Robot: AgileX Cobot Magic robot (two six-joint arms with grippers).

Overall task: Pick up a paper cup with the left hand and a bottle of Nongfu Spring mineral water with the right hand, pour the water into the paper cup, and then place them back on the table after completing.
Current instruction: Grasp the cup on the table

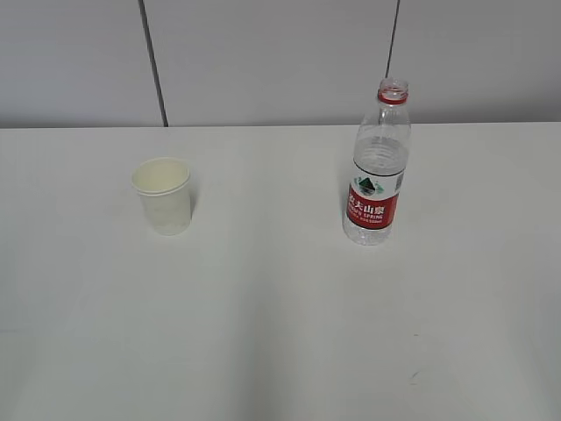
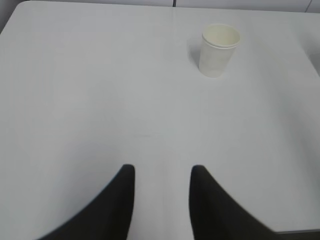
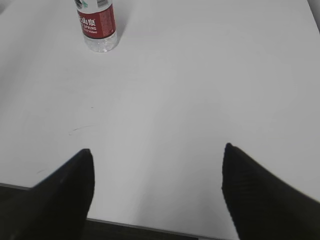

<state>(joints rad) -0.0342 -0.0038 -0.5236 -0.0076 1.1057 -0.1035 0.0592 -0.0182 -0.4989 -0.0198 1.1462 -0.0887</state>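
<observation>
White counter (image 1: 280, 333) carries one bottle (image 1: 378, 171), uncapped with its mouth bare, and one paper cup (image 1: 163, 196), both upright and well apart, likely staged so each arm reaches its own. The right hand (image 3: 157, 170) has fingers spread wide; the left hand (image 2: 162, 187) is parted too (both empty, short of their targets).

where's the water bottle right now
The water bottle stands upright on the white table, right of centre in the exterior view, well apart from the paper cup on its left; neither gripper touches it.
</observation>
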